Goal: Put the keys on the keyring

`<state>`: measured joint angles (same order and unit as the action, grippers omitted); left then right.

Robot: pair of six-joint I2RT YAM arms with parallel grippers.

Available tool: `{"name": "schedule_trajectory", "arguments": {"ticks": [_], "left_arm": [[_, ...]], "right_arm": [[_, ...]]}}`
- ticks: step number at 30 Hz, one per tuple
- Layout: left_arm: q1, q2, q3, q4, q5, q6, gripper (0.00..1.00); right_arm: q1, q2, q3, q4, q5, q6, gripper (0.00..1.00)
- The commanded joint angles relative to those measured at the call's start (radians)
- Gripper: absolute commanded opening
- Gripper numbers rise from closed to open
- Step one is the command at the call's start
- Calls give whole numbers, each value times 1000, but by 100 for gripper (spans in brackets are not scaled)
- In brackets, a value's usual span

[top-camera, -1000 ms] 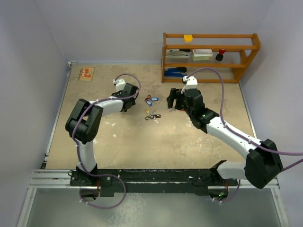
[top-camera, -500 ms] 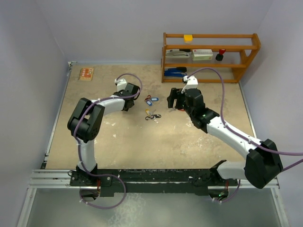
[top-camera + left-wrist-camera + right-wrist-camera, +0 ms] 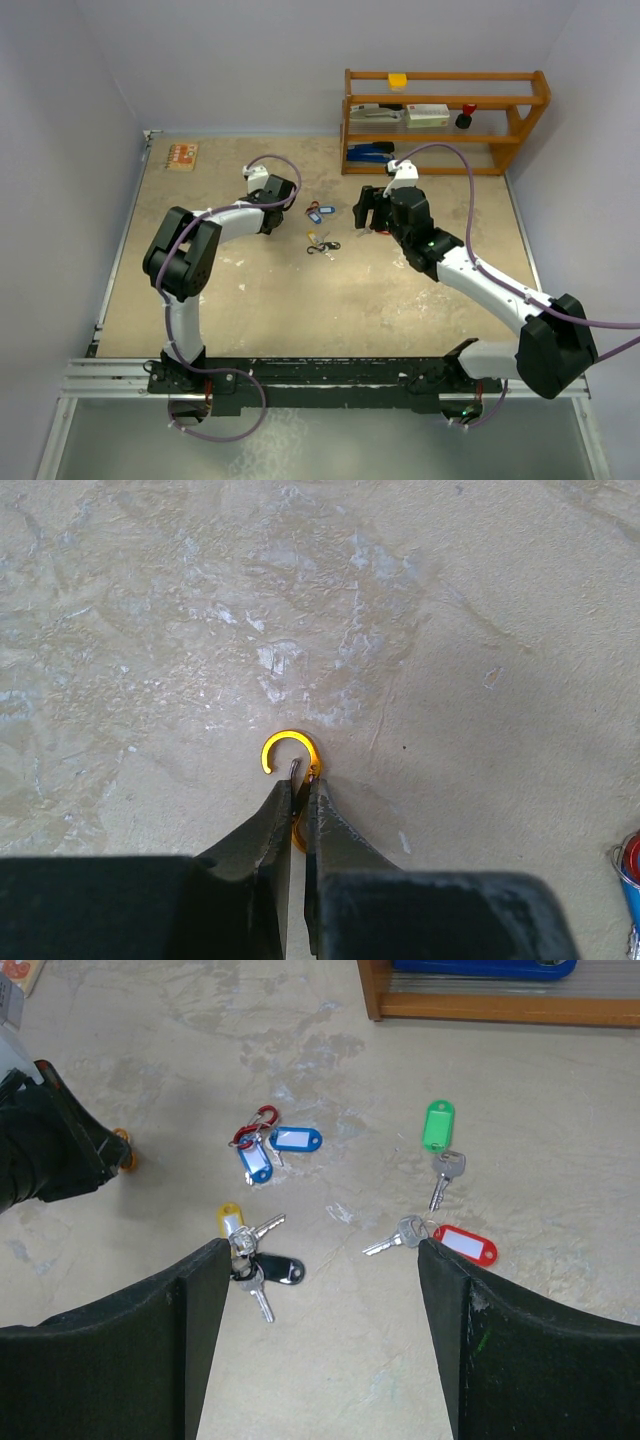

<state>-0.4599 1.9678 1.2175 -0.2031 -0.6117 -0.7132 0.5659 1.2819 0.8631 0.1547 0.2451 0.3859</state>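
In the left wrist view a small gold clip keyring (image 3: pixel 290 734) lies on the beige table, and my left gripper (image 3: pixel 302 782) is shut on its lower half. The top view shows that gripper (image 3: pixel 275 212) left of the keys. Two blue-tagged keys (image 3: pixel 295 1140) hang on a red clip (image 3: pixel 255 1125). A yellow-tagged key (image 3: pixel 230 1220) and a black-tagged key (image 3: pixel 280 1268) lie together. A green-tagged key (image 3: pixel 438 1125) and a red-tagged key (image 3: pixel 465 1245) lie apart. My right gripper (image 3: pixel 322 1245) hovers open above them, holding nothing.
A wooden shelf (image 3: pixel 445 120) stands at the back right with a blue stapler and small boxes on it. A small orange card (image 3: pixel 182 155) lies at the back left. Walls close in the table on three sides.
My left gripper has shut on the gold clip after shifting slightly toward it. The right arm and the keys have not moved.
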Motion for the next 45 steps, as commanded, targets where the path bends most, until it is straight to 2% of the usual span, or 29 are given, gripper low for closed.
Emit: {"name": "schedule_trajectory", "arguments": {"ticks": [1,6,11,19,26,33,38,45], "left_arm": [[-4,-11,11,10,-13,3,0],[-7,-58,-10,31,-8,17,0],[-34,-161,-46,82,20,59,0],[-50,-326,-173,354,402,139,0],[-85,-312,-127,367,614,191,0],[-114,-296,-99,361,642,201,0],[-117,-296,-98,359,635,201,0],[-117,-288,-92,354,625,203,0]], "right_arm": [[-6,-10,5,18,6,2,78],[-7,5,18,-3,10,-2,78],[-36,90,88,-108,8,20,78],[-139,247,175,-129,-79,2,75],[-146,379,226,-130,-111,-40,69],[-155,452,249,-100,-116,-49,60],[-174,512,305,-134,-113,-61,57],[-186,525,293,-121,-113,-61,55]]}}
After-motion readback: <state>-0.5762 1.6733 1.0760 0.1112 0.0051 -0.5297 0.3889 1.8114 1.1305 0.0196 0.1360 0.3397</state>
